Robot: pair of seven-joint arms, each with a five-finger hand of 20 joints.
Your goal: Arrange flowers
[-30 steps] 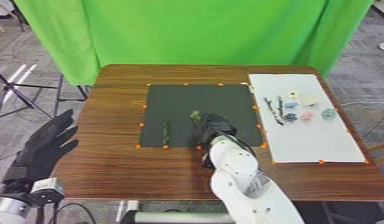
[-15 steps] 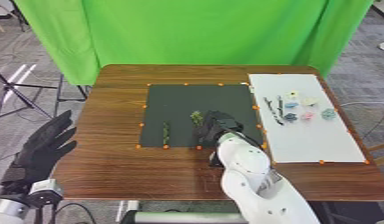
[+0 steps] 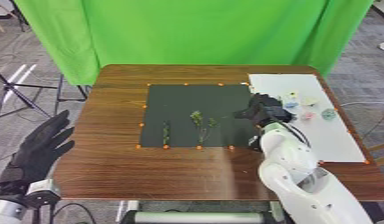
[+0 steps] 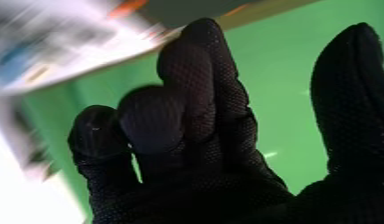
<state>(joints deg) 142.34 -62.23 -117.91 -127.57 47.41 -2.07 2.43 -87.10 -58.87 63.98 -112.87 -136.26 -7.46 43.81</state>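
Note:
My right hand (image 3: 265,109) is over the left edge of the white sheet, its fingers relaxed and holding nothing. In the right wrist view the hand (image 4: 206,145) has its thumb apart from the fingers. On the dark mat lie a short green stem (image 3: 166,134), a leafy sprig (image 3: 196,119) and a thin stem (image 3: 204,133) with small leaves. The white sheet carries flower heads: pale yellow (image 3: 293,94), cream (image 3: 310,101), blue (image 3: 291,104), pink (image 3: 307,116) and pale teal (image 3: 329,114). The left hand (image 3: 33,152) rests open beyond the table's left edge.
The dark mat (image 3: 188,97) lies on the brown table (image 3: 113,120), with orange markers round its border. Beside it is the white sheet (image 3: 335,145). A green curtain (image 3: 215,35) hangs behind the table.
My right hand has moved right from the dark mat to the white sheet, uncovering the thin leafy stem on the mat. The left hand has stayed about where it was.

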